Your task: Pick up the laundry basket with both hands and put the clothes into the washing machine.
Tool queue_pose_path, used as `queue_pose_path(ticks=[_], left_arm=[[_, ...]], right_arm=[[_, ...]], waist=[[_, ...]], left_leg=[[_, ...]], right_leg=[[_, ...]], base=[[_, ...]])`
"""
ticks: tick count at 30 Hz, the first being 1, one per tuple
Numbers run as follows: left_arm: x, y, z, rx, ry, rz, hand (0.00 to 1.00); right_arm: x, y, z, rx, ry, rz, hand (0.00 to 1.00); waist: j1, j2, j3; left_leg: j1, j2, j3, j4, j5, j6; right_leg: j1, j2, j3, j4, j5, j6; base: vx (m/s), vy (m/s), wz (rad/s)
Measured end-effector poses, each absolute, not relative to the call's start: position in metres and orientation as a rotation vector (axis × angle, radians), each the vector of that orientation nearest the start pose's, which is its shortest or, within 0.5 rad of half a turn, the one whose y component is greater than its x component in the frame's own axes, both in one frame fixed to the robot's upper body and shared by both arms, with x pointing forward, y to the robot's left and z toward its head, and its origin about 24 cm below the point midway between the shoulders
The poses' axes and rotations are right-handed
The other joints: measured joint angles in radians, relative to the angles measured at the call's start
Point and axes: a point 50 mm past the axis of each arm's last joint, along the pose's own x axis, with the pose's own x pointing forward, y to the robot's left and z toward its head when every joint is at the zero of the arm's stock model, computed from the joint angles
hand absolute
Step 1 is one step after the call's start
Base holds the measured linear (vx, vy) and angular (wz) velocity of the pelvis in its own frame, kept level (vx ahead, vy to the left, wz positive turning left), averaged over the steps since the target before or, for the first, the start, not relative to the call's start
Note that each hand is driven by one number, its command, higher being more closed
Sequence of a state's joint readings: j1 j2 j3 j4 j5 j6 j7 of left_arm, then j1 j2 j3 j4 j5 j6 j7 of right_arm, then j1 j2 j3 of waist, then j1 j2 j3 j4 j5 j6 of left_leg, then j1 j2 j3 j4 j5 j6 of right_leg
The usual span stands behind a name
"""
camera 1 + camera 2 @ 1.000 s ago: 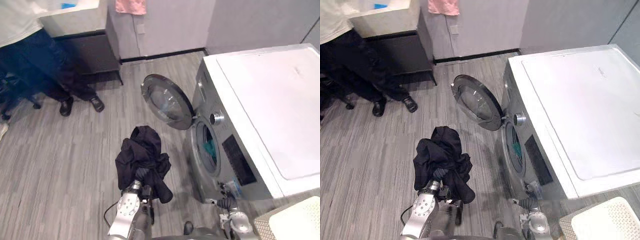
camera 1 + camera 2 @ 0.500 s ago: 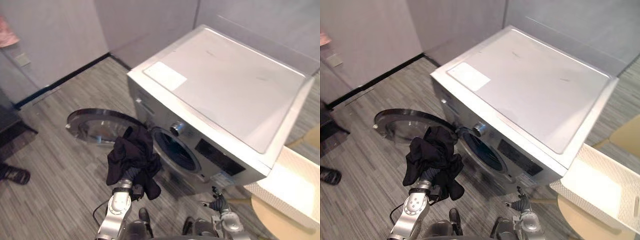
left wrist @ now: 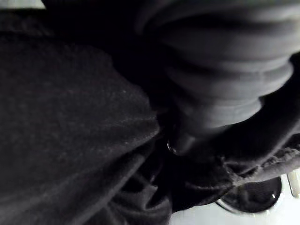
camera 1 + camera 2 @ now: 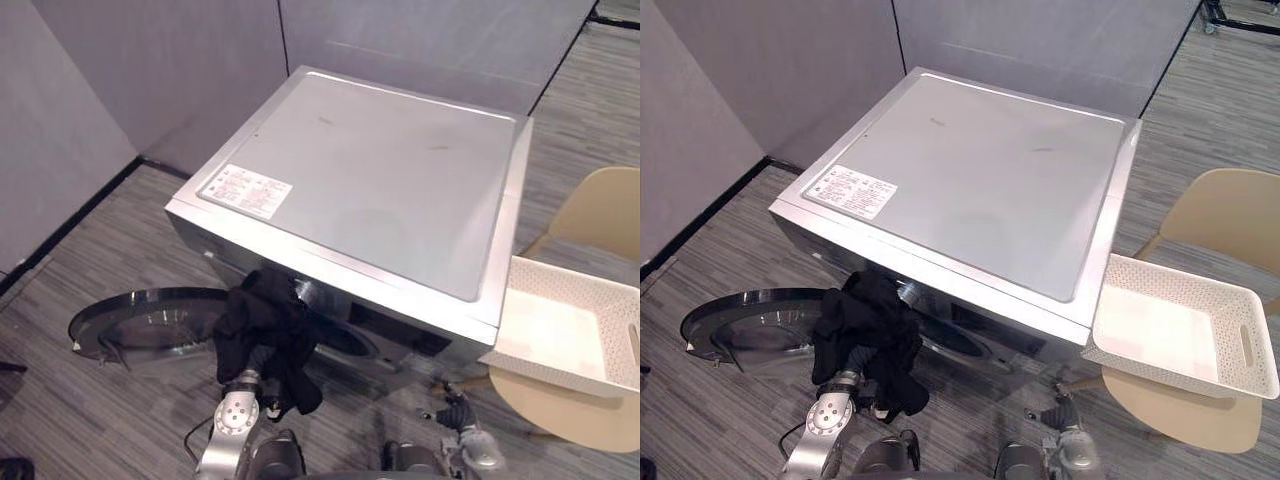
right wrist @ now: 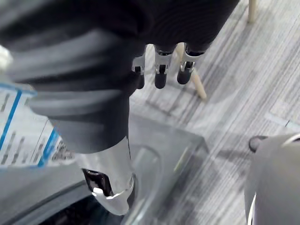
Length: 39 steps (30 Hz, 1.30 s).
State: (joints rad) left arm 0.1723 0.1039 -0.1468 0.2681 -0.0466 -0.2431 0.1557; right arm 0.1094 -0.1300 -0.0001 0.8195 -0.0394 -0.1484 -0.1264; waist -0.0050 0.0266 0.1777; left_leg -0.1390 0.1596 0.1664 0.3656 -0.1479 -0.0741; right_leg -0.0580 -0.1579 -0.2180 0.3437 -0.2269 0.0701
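The washing machine [image 4: 380,170] is a boxy front-loader with a smooth, dull silver-grey top that carries a small printed label [image 4: 245,188] at one front corner. Its round door [image 4: 150,320], a glassy bowl in a metal ring, is swung wide open away from the front, which leaves the dark drum opening [image 4: 345,340] free for loading. Directly in front of that opening, just below the machine's top edge, hangs a black garment [image 4: 265,335]. It is soft, matte and crumpled into heavy folds that droop on all sides, so it looks raised to the mouth of the drum and ready to be pushed in. It is carried on the left hand [image 3: 220,79], whose ribbed cover shows in the left wrist view. The cloth buries the rest of the hand, which is clenched on the fabric. The right hand [image 5: 178,18] hangs low by the machine's front lower corner, slack and empty, its fingers [image 5: 160,77] straight and pointing at the floor. It seems kept out of the way while the other arm does the loading. The white laundry basket [image 4: 1170,372], rigid plastic with perforated walls and a slot handle, is parked on a beige moulded chair [image 4: 1230,210] just beside the machine's side. Its inside looks bare white, which suggests the black garment is the load in hand. A grey, finely striped floor [image 4: 100,240] runs in front of the machine.
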Motion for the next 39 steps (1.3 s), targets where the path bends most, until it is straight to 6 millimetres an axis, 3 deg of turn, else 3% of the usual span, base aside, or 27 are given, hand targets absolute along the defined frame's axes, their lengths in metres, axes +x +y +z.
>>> queue_pose_path(ticks=[5, 8, 11, 16, 19, 21, 24, 26, 27, 28, 29, 33, 35, 39], left_arm=[[0.203, 0.160, -0.032, 0.073, 0.186, 0.082, 1.00], [0.223, 0.163, -0.021, 0.050, 0.131, 0.115, 1.00], [0.251, 0.167, -0.006, 0.009, 0.074, 0.165, 1.00], [0.285, 0.176, 0.032, -0.086, -0.062, 0.273, 1.00], [0.310, 0.182, 0.070, -0.153, -0.187, 0.331, 1.00], [0.327, 0.185, 0.105, -0.182, -0.297, 0.349, 1.00], [0.342, 0.187, 0.145, -0.174, -0.418, 0.335, 1.00], [0.352, 0.187, 0.187, -0.164, -0.535, 0.318, 1.00], [0.354, 0.186, 0.198, -0.160, -0.566, 0.311, 1.00], [0.357, 0.183, 0.232, -0.149, -0.662, 0.294, 1.00], [0.357, 0.183, 0.238, -0.145, -0.679, 0.291, 1.00], [0.354, 0.176, 0.316, -0.080, -0.894, 0.269, 1.00], [0.353, 0.175, 0.341, -0.033, -0.948, 0.273, 1.00], [0.339, 0.164, 0.401, 0.201, -1.121, 0.325, 1.00]], right_arm=[[0.154, -0.204, -0.122, -0.204, 0.731, -0.162, 0.00], [0.186, -0.204, -0.105, -0.202, 0.631, -0.159, 0.00], [0.210, -0.200, -0.086, -0.182, 0.523, -0.165, 0.00], [0.232, -0.195, -0.058, -0.138, 0.374, -0.196, 0.00], [0.245, -0.187, -0.036, -0.102, 0.266, -0.210, 0.00], [0.255, -0.186, -0.015, -0.061, 0.161, -0.226, 0.00], [0.261, -0.181, 0.007, -0.007, 0.048, -0.226, 0.00], [0.263, -0.181, 0.024, 0.018, -0.040, -0.230, 0.00], [0.264, -0.181, 0.028, 0.023, -0.061, -0.231, 0.00], [0.264, -0.181, 0.038, 0.045, -0.112, -0.242, 0.00], [0.264, -0.181, 0.039, 0.048, -0.121, -0.244, 0.00], [0.263, -0.182, 0.056, 0.090, -0.209, -0.246, 0.00], [0.262, -0.181, 0.059, 0.110, -0.229, -0.238, 0.00], [0.256, -0.179, 0.067, 0.142, -0.286, -0.227, 0.00]], waist=[[-0.006, -0.001, 0.059], [-0.011, -0.001, 0.141], [-0.026, -0.030, 0.228], [-0.031, -0.047, 0.268], [-0.028, -0.059, 0.279], [-0.032, -0.073, 0.295], [-0.036, -0.091, 0.315], [-0.040, -0.108, 0.328], [-0.041, -0.108, 0.328], [-0.047, -0.110, 0.329], [-0.048, -0.110, 0.329], [-0.070, -0.117, 0.330], [-0.079, -0.118, 0.330], [-0.093, -0.126, 0.326]], left_leg=[[-0.083, -0.019, -0.002, 0.167, -0.040, 0.002], [-0.241, 0.023, 0.000, 0.366, -0.175, 0.004], [-0.392, 0.057, 0.001, 0.553, -0.252, 0.008], [-0.627, 0.131, 0.002, 0.765, -0.301, 0.021], [-0.793, 0.180, -0.018, 0.898, -0.322, 0.021], [-0.924, 0.211, -0.042, 0.997, -0.340, 0.021], [-1.043, 0.228, -0.074, 1.084, -0.350, 0.016], [-1.140, 0.244, -0.093, 1.149, -0.355, 0.016], [-1.163, 0.245, -0.101, 1.164, -0.355, 0.016], [-1.224, 0.251, -0.123, 1.206, -0.355, 0.018], [-1.234, 0.252, -0.127, 1.212, -0.356, 0.018], [-1.333, 0.260, -0.148, 1.257, -0.358, 0.021], [-1.354, 0.264, -0.153, 1.267, -0.359, 0.022], [-1.415, 0.279, -0.167, 1.295, -0.367, 0.021]], right_leg=[[-0.131, -0.058, 0.024, 0.228, -0.056, 0.013], [-0.323, -0.054, 0.090, 0.446, -0.140, 0.017], [-0.490, -0.057, 0.135, 0.622, -0.205, 0.021], [-0.743, -0.028, 0.174, 0.804, -0.223, 0.009], [-0.914, 0.002, 0.190, 0.920, -0.224, -0.001], [-1.046, 0.020, 0.198, 1.010, -0.231, -0.012], [-1.161, 0.035, 0.206, 1.094, -0.239, -0.020], [-1.259, 0.043, 0.209, 1.159, -0.245, -0.029], [-1.280, 0.046, 0.209, 1.173, -0.245, -0.030], [-1.335, 0.052, 0.206, 1.210, -0.247, -0.035], [-1.343, 0.052, 0.204, 1.216, -0.248, -0.036], [-1.433, 0.058, 0.199, 1.254, -0.248, -0.038], [-1.451, 0.064, 0.198, 1.260, -0.245, -0.043], [-1.507, 0.077, 0.195, 1.273, -0.242, -0.045]], base=[[-0.14, 0.041, -0.07], [-0.24, 0.009, -0.45], [-0.31, -0.024, -0.29], [-0.24, 0.010, -0.35], [-0.15, -0.030, -0.34], [-0.12, -0.049, -0.28], [-0.08, -0.056, -0.17], [-0.07, -0.105, -0.15], [-0.04, -0.110, -0.15], [-0.02, -0.080, -0.10], [0.00, -0.068, -0.11], [0.02, -0.046, -0.07], [0.03, -0.027, -0.13], [0.04, -0.019, -0.16]])
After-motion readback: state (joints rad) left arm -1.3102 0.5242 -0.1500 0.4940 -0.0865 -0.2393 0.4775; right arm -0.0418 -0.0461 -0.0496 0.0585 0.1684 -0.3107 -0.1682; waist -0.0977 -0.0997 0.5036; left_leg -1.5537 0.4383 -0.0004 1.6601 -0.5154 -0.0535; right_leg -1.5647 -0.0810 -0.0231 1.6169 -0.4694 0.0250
